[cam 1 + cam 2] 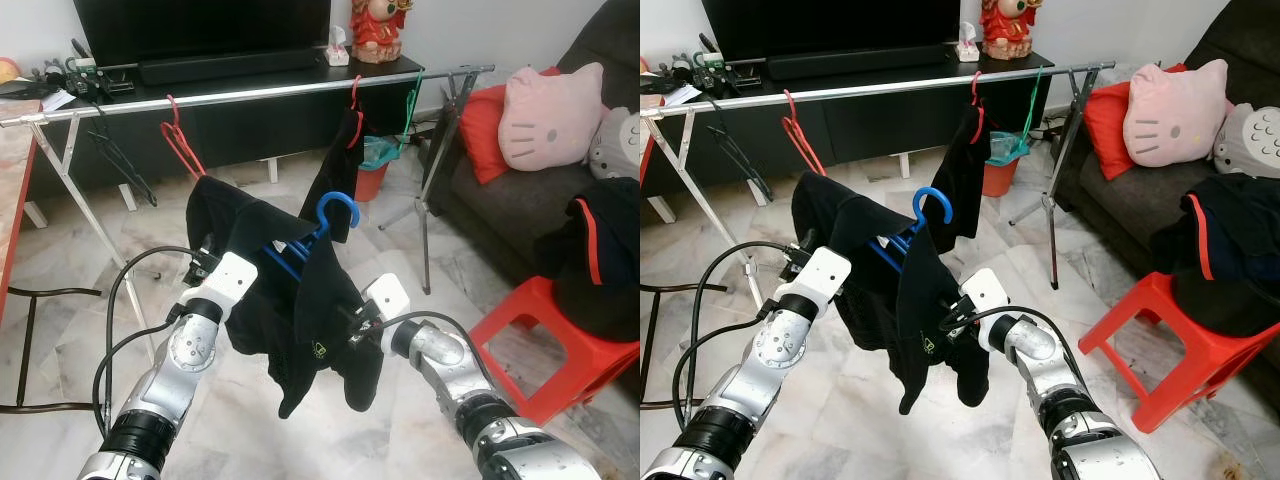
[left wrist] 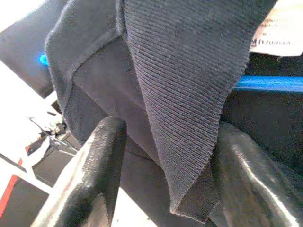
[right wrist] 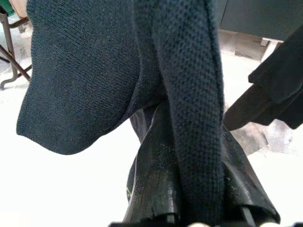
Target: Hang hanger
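Observation:
A blue hanger (image 1: pixel 322 228) carries a black garment (image 1: pixel 300 310) and is held up between my two arms, below and in front of the silver rack rail (image 1: pixel 250 95). My left gripper (image 2: pixel 161 175) reaches into the garment's left side. Its fingers (image 2: pixel 94 161) stand apart with a fold of cloth hanging between them, and the blue hanger bar (image 2: pixel 270 83) lies just beyond. My right gripper (image 3: pixel 189 189) is shut on a strip of the black garment at its lower right side (image 1: pixel 348 322).
On the rail hang a red hanger (image 1: pixel 180 140), a black hanger (image 1: pixel 120 155), a green hanger (image 1: pixel 408 110) and another dark garment (image 1: pixel 335 170). A red stool (image 1: pixel 560 350) and a sofa with a pink cushion (image 1: pixel 550 115) stand on the right. A TV cabinet (image 1: pixel 240 110) is behind the rack.

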Available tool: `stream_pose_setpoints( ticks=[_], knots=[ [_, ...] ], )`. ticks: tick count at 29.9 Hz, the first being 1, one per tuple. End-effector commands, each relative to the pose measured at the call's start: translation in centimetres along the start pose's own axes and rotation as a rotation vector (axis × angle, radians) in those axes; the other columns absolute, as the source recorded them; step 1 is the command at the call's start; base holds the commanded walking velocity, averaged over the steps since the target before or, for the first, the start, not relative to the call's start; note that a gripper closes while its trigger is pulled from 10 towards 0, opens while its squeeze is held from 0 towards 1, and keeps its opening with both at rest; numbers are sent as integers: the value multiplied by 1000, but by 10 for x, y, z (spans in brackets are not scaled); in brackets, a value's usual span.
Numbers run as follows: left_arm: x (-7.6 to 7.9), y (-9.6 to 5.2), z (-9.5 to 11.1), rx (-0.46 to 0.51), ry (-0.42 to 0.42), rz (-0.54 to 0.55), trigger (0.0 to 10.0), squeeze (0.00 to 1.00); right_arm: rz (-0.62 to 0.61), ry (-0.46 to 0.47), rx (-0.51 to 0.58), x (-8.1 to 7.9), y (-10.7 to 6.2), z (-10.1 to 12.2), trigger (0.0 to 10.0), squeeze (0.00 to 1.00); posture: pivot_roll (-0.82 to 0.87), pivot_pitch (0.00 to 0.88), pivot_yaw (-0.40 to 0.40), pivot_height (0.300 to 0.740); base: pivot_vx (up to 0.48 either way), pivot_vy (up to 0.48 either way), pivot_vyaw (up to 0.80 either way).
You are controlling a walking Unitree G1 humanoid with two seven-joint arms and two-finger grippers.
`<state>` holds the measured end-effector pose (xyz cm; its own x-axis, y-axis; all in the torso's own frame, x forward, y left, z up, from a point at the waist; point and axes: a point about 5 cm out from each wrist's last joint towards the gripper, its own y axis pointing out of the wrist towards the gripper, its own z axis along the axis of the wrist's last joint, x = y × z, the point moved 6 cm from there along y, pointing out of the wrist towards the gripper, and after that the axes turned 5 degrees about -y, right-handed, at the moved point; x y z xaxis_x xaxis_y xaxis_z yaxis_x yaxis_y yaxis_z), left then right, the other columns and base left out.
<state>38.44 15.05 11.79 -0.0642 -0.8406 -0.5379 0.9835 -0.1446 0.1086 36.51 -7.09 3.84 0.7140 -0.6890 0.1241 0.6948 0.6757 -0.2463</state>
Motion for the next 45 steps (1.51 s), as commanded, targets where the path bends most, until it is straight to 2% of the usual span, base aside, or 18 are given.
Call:
stream_pose_setpoints(
  ticks=[1, 13, 19, 24, 30, 34, 35, 36, 38, 39, 41, 45],
  knots=[
    [3, 2, 2, 10, -9, -2, 0, 0, -9, -7, 46, 4, 2, 12, 0, 0, 84, 0, -55, 740, 0, 0, 0],
    [2, 2, -8, -25, -1, 8, 0, 0, 11, -15, 39, 1, 1, 10, 0, 0, 76, 0, -58, 740, 0, 0, 0],
    [-13, 4, -6, -15, 8, 52, 0, 0, 41, -78, -22, -4, -3, -4, 0, 0, 79, 0, -60, 740, 0, 0, 0],
    [-26, 3, -14, -42, 16, 89, 0, 0, 57, -102, -56, -6, -8, -14, 0, 0, 83, 0, -62, 740, 0, 0, 0],
    [-29, 0, -18, -57, 23, 99, 0, 0, 58, -110, -62, -4, -11, -16, 0, 0, 80, 0, -60, 740, 0, 0, 0],
    [-45, -2, -26, -92, 60, 144, 0, 0, 70, -163, -100, -2, -16, -22, 0, 0, 76, 0, -57, 740, 0, 0, 0],
    [-51, -3, -29, -105, 68, 164, 0, 0, 82, -190, -115, -2, -18, -24, 0, 0, 76, 0, -57, 740, 0, 0, 0],
    [-64, -5, -35, -131, 93, 203, 0, 0, 104, -234, -139, -2, -21, -28, 0, 0, 76, 0, -59, 740, 0, 0, 0],
    [-69, -6, -37, -140, 103, 219, 0, 0, 112, -246, -146, -2, -22, -29, 0, 0, 76, 0, -59, 740, 0, 0, 0],
    [-84, -9, -44, -172, 138, 263, 0, 0, 149, -301, -180, -3, -27, -35, 0, 0, 76, 0, -59, 740, 0, 0, 0],
    [-96, -13, -50, -203, 164, 299, 0, 0, 174, -357, -211, -2, -32, -39, 0, 0, 76, 0, -59, 740, 0, 0, 0],
    [-105, -17, -59, -251, 225, 311, 0, 0, 197, -372, -223, 0, -36, -41, 0, 0, 76, 0, -59, 740, 0, 0, 0]
  ],
)
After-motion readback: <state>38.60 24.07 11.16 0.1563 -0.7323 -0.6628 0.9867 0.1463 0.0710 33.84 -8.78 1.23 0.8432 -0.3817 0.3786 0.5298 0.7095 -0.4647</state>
